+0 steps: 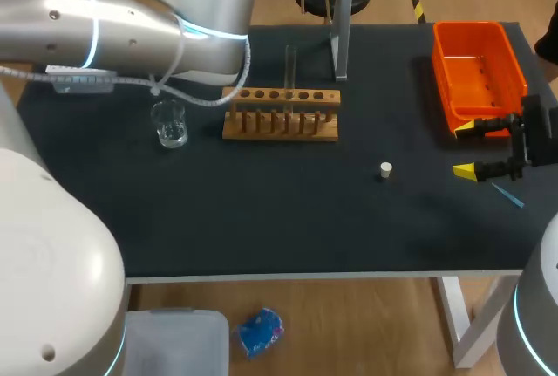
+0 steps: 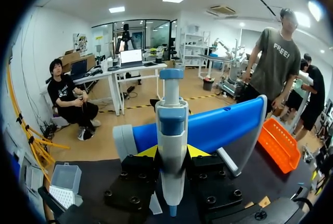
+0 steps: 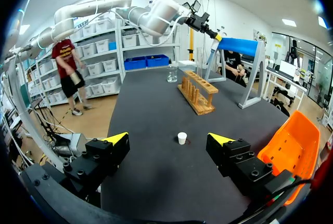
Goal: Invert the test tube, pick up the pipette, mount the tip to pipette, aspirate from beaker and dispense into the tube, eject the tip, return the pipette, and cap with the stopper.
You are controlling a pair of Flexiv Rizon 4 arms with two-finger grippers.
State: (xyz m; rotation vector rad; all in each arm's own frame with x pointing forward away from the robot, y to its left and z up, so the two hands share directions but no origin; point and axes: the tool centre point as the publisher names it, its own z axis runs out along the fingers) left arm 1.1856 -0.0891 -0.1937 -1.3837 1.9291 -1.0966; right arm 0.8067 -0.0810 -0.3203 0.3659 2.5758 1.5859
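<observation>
While clamping the white-and-blue plastic pipette (image 2: 171, 125) in the left end effector (image 2: 171, 152) beyond the slotted wooden rack (image 1: 281, 116), marks return under way; right end effector (image 1: 466, 147) wide, empty, right of rack; pipette release, capping seemingly left.

surface (image 1: 261, 210) black | bin (image 1: 446, 88) bright orange | rack (image 1: 279, 134) brown wood | beaker (image 1: 169, 123) clear, see-through | stopper (image 1: 386, 169) white | pipette (image 2: 171, 156) pale grey with blue bands — blue end | stand (image 2: 218, 125) blue | loose tip (image 1: 507, 194) light blue | right fingers (image 3: 117, 139) black with yellow tips | left arm (image 1: 105, 27) silver and white, with a glowing pale blue ring
</observation>
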